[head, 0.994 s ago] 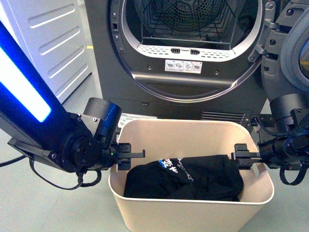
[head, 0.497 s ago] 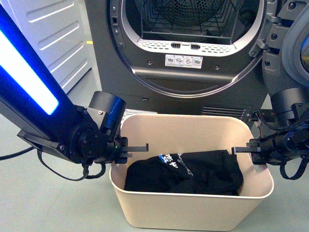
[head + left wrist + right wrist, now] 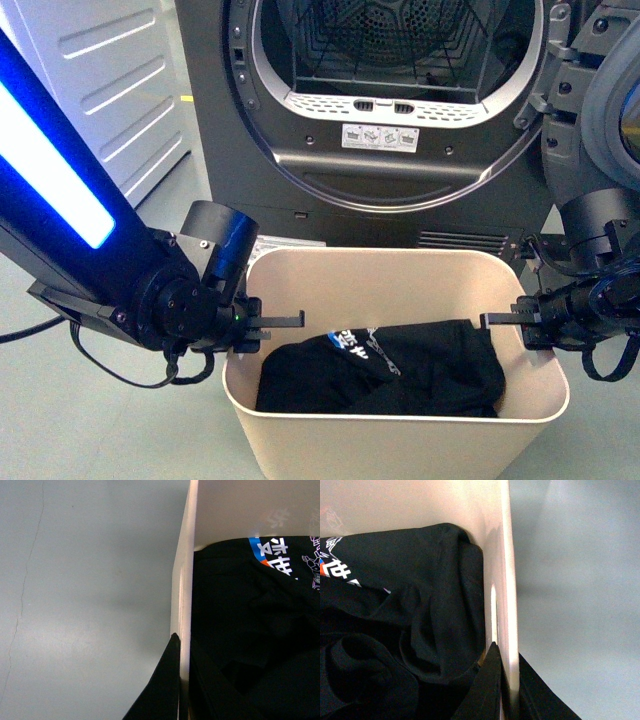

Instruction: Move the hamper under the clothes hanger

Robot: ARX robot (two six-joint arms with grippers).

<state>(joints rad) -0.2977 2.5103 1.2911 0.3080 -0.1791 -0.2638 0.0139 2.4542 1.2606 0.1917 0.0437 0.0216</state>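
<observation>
Beige, round-cornered, tapered hamper (image 3: 400, 440) (black printed shirt (image 3: 400, 368) inside): left end effector (image 3: 268, 325) and right end effector (image 3: 516, 322) each clamp one side wall.

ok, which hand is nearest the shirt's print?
The left hand: the black T-shirt's blue-and-white print lies at its end of the hamper, while plain black cloth faces the right hand.

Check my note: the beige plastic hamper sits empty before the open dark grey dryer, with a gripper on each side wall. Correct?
Not empty: a printed black garment lies in the beige plastic hamper, as the front view shows. The rest holds: the open dark grey dryer stands behind it, and the left gripper and right gripper sit on its side walls.
</observation>
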